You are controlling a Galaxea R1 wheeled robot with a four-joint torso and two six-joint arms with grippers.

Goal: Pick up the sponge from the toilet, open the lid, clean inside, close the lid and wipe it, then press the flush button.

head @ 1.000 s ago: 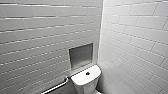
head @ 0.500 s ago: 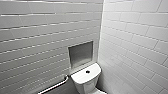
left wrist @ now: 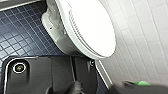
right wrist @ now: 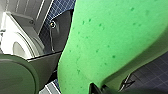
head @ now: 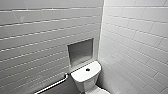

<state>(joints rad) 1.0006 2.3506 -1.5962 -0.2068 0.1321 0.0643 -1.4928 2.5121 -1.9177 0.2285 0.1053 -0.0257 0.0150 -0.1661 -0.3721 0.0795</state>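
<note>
You are in a small room with white tile walls (head: 50, 30) and a dark blue floor (left wrist: 17, 37) of little squares. Your head view shows the toilet (head: 85, 77) tank with the flush button (head: 87, 69) on top, a square nook (head: 80, 52) behind it and a grey bar (head: 53, 85) beside it. Your left wrist view shows the lid (left wrist: 92, 27) shut. The sponge (right wrist: 112, 42) is bright green with small dark dots, up off the floor. Your right end effector (right wrist: 100, 88) seems closed on it. Your left end effector (left wrist: 75, 87) is about half open.

Your base is black, round-cornered, with a pale edge line; its corner holds a round fitting (left wrist: 19, 67), perhaps brass, beside a dark jointed bar (left wrist: 81, 72).
</note>
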